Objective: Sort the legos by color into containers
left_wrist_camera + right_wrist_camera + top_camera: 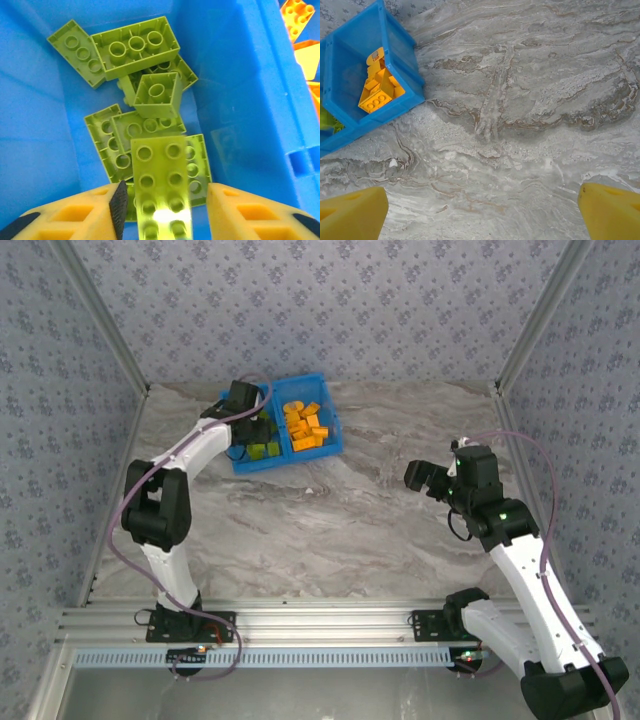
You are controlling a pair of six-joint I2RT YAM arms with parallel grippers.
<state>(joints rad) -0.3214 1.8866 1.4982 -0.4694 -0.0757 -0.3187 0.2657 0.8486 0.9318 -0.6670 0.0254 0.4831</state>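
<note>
Lime brick (159, 170) lies loose between the left gripper's (164, 212) part-open jaws, green pile (135, 50) just ahead in the tray (240, 100). Widen fully, then lift straight. The right gripper (482, 200) gapes wide over the desk (520, 100).

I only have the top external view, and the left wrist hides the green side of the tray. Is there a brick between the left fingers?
Observer: Yes. The left wrist view shows a long lime green brick between the left fingers, but one finger stands clear of it, so it isn't clamped.
Operator: Any orange in that compartment?
Observer: None that I can see. The green pile below the fingers is all lime. The orange bricks lie beyond the centre wall.
Operator: Is the right arm carrying anything?
Observer: No. The right fingers stand wide apart above the marble table, with nothing between them.
</note>
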